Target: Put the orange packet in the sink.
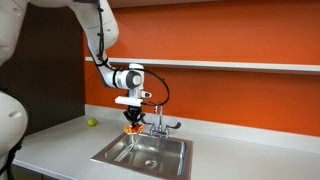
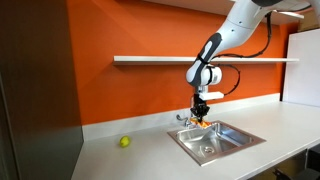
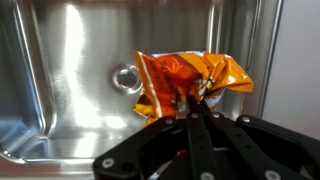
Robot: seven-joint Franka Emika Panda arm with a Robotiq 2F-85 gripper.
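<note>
My gripper (image 3: 192,100) is shut on the orange packet (image 3: 175,78), a crinkled orange pouch that hangs from the fingertips. In the wrist view the packet is over the steel sink (image 3: 70,90), next to its round drain (image 3: 126,76). In both exterior views the gripper (image 1: 133,118) (image 2: 201,112) holds the packet (image 1: 132,127) (image 2: 201,120) just above the back edge of the sink (image 1: 145,152) (image 2: 215,138), close to the chrome faucet (image 1: 160,124).
A small yellow-green fruit (image 1: 91,123) (image 2: 124,142) lies on the pale grey countertop (image 1: 60,145) away from the sink. An orange wall with a white shelf (image 2: 170,60) stands behind.
</note>
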